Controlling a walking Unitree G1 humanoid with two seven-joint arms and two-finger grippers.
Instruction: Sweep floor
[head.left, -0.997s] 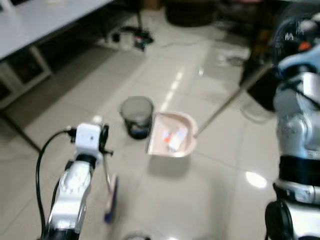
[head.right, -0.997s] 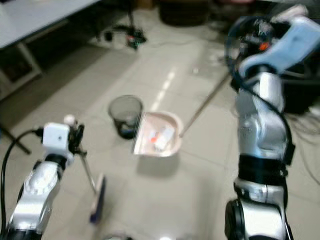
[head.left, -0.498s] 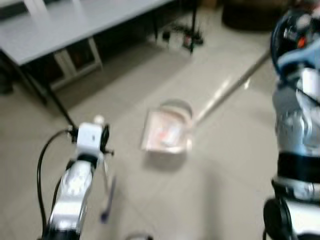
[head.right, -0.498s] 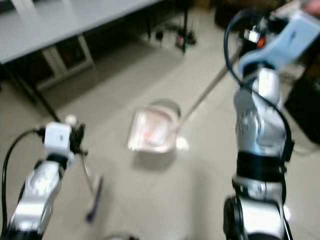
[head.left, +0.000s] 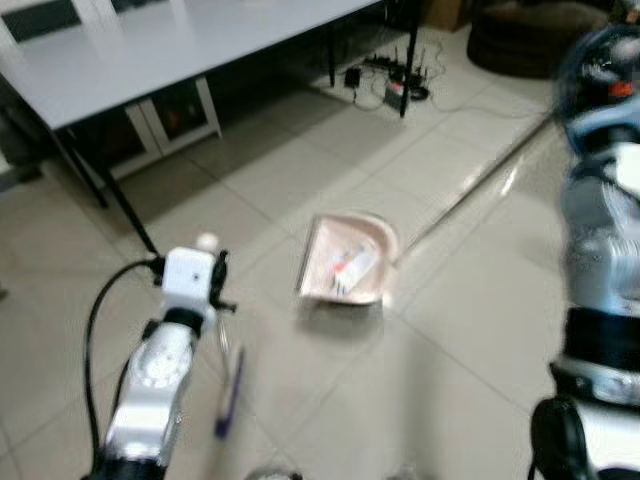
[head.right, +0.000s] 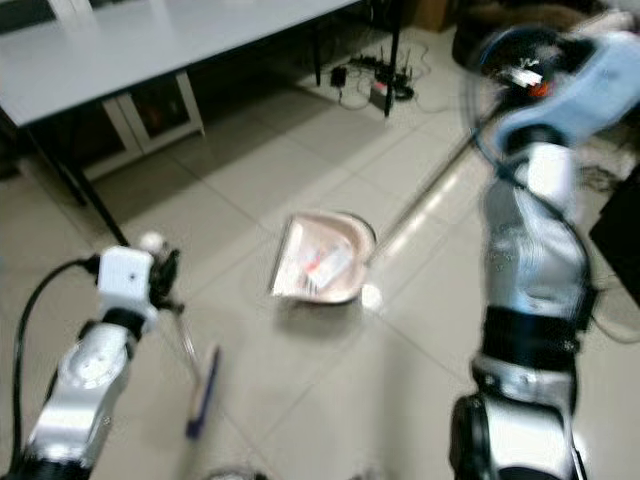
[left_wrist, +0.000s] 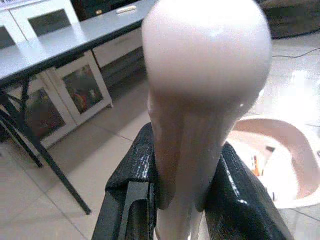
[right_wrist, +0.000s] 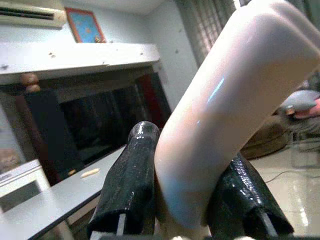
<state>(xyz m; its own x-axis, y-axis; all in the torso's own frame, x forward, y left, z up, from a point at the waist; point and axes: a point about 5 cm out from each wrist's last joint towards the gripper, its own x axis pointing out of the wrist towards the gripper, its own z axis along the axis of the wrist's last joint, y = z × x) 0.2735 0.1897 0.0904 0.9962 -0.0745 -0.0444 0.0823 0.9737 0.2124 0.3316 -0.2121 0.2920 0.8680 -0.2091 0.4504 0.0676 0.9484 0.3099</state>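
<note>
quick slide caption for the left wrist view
Left tool gripping the pale broom handle, pink dustpan with litter beyond.

Pale broom handle (left_wrist: 205, 100) was clamped betw. left gripper (left_wrist: 182, 200) fingers; pink dustpan (left_wrist: 280, 160) w/ debris was seen beyond, held above floor.

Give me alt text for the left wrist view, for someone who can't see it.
Two black fingers of the left gripper clamp a pale pink broom handle with a rounded end, seen close up. Beyond it, a pink dustpan holding small scraps is held above the tiled floor, with a grey table and white cabinets behind.
</note>
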